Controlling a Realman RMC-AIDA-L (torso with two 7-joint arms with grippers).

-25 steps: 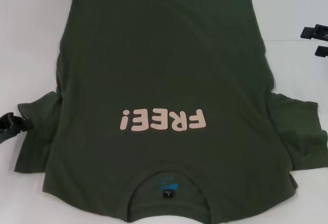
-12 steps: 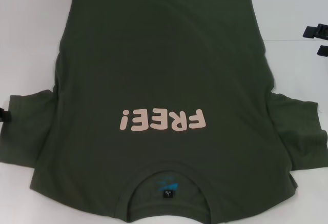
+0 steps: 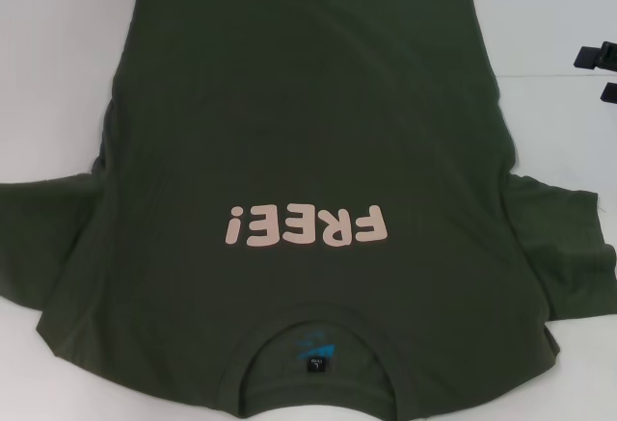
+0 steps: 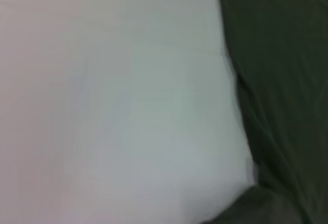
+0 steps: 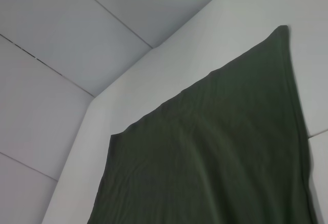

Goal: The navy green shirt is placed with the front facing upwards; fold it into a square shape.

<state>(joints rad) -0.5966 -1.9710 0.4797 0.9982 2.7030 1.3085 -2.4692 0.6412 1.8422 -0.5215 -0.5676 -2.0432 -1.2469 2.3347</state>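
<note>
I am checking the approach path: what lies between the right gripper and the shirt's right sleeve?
In the head view, only bare white table separates the right gripper from the navy green shirt; its right sleeve lies flat.

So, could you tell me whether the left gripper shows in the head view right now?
No, only the shirt on the white table and the right gripper at the right edge appear there.

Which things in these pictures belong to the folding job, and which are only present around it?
Belong to the job:
- navy green shirt, spread flat, pink lettering facing up
- right gripper, at the table's far right edge, apart from the shirt

Only present:
- white table under the shirt
- grey wall panels, in the right wrist view
</note>
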